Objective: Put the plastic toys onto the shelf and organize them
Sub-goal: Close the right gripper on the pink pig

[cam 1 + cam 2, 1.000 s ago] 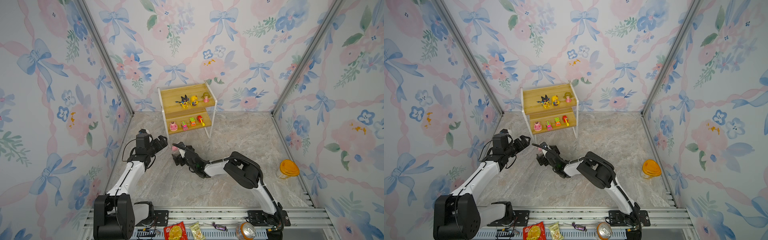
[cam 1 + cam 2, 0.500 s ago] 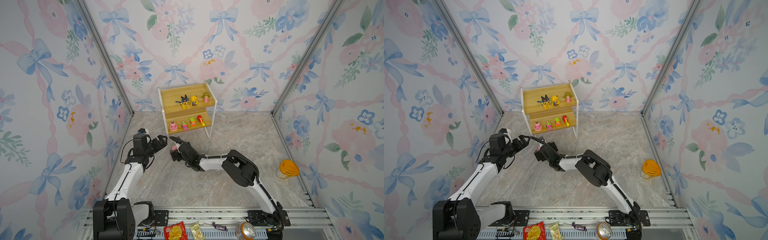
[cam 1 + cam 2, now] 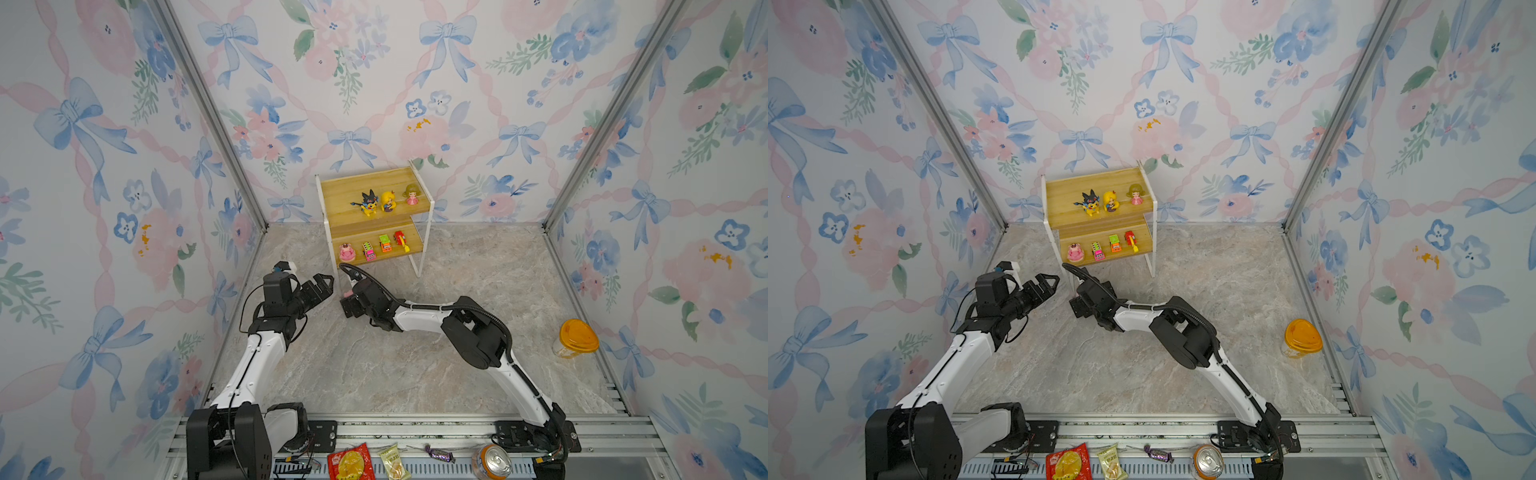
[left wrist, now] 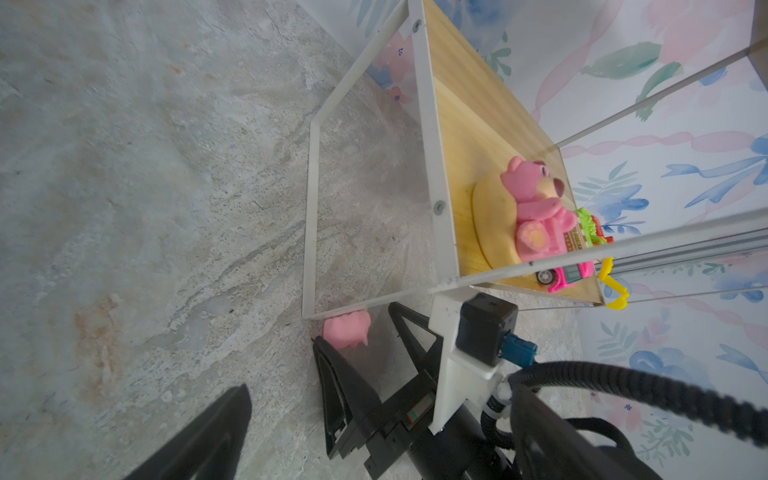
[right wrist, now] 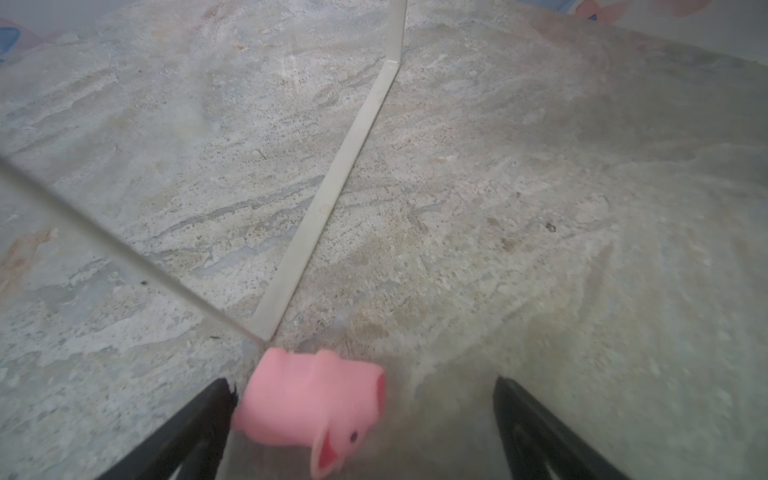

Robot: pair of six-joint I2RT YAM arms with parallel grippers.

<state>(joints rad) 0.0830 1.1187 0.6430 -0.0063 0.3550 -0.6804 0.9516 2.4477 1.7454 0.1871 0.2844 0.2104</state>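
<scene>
The shelf (image 3: pixel 376 195) (image 3: pixel 1100 189) stands at the back. Its upper board carries three small figures (image 3: pixel 388 201). The lower board carries a round pink figure (image 3: pixel 345 251) (image 4: pixel 536 216) and three cars (image 3: pixel 385 243). A pink pig (image 5: pixel 309 401) (image 4: pixel 347 330) (image 3: pixel 347 294) lies on its side on the floor by the shelf's front left leg (image 5: pixel 299 253). My right gripper (image 5: pixel 361 384) (image 3: pixel 348 301) is open around the pig, which rests against one finger (image 5: pixel 199 419). Just left of it, my left gripper (image 3: pixel 328 284) (image 3: pixel 1052 282) hangs open and empty.
An orange-lidded jar (image 3: pixel 577 336) stands at the right wall. Snack packets (image 3: pixel 351 461), a wrapped candy (image 3: pixel 438 453) and a drink can (image 3: pixel 490 461) lie on the front rail. The floral walls close in the back left corner.
My right gripper has crept a little toward the shelf's front leg and the pig. The left arm has drawn back slightly to the left. Both grippers stay open.
</scene>
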